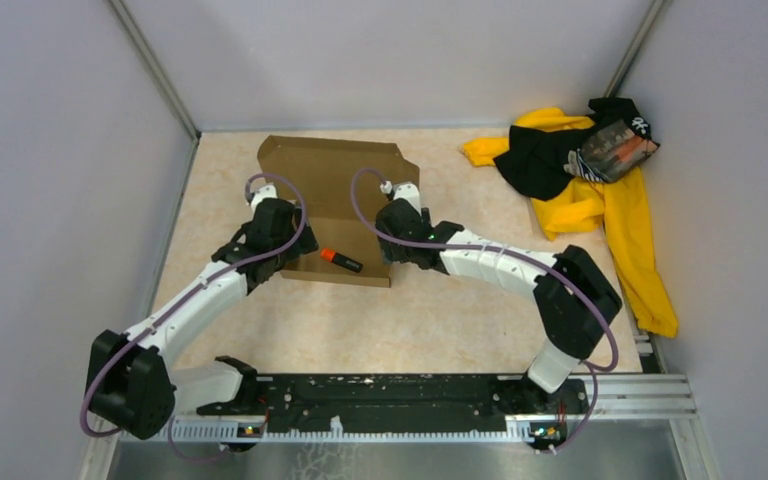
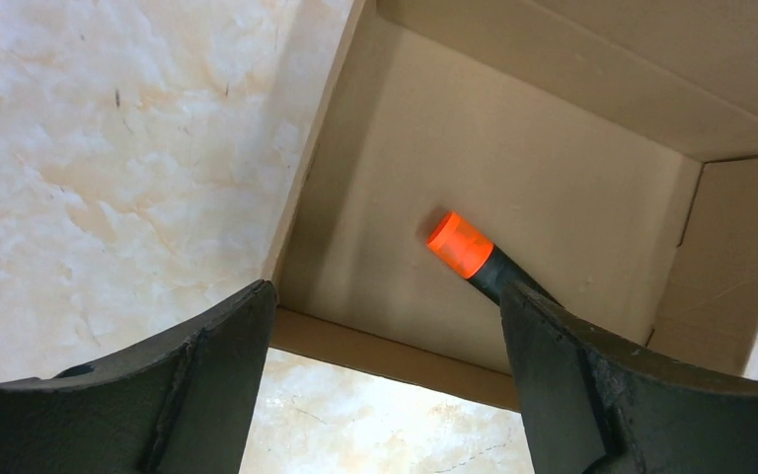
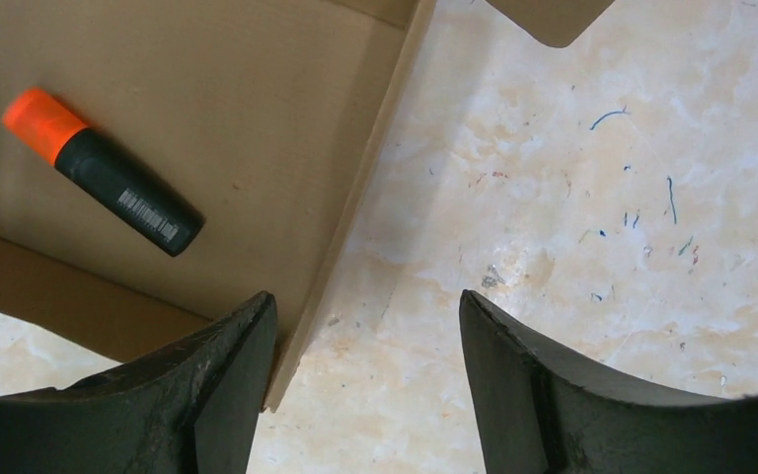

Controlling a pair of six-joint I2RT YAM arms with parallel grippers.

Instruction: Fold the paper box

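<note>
Spread wide, left end effector (image 2: 385,296) and right end effector (image 3: 365,301), shallow brown corrugated-cardboard box (image 1: 330,180) walls below each; orange-capped black plastic marker (image 3: 109,183) between them.

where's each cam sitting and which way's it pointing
Top external: above, behind the bases, looking down at the table; left arm and right arm whole.
Left wrist: facing down into the paper box; left gripper fingers show.
Right wrist: facing down at the box's right wall; right gripper fingers show.
Both wrist views share the orange-capped marker.
</note>
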